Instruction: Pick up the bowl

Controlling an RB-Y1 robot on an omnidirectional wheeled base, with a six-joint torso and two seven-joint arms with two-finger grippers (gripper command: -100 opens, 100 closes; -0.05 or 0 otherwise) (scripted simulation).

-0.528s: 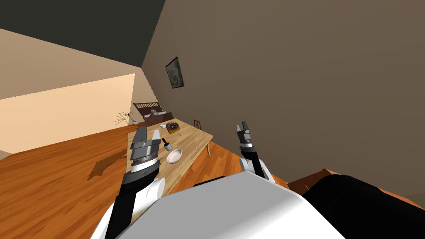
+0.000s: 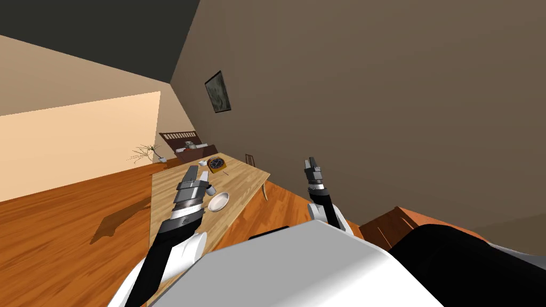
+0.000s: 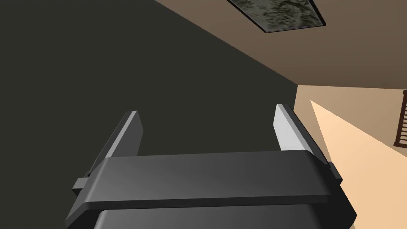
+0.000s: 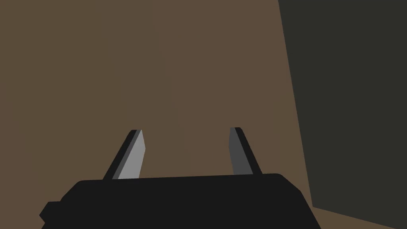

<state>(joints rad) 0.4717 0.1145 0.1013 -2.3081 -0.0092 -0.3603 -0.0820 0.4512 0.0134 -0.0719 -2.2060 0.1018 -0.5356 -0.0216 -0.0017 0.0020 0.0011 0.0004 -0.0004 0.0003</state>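
Over the table (image 2: 242, 181), the left gripper (image 2: 198, 170) is nearest the work, so I judge the approach is its job. It should tip its fingers down toward the tabletop and shift right past the small black-handled thing (image 2: 211, 189) without knocking it. It can then come down on the bowl (image 2: 218, 201) with one blade inside the rim and one outside, since the bowl looks shallow and too wide to span. The bowl sits upright on the table toward its right edge, just right of that forearm and close beside the black-handled thing. The left arm reaches forward above the table with the wrist raised. Its gripper aims up and away rather than at the bowl, fingers spread wide with nothing between them. Further right, off the table's side, the right gripper (image 2: 311, 160) is held up before the wall, its fingers likewise apart and empty.
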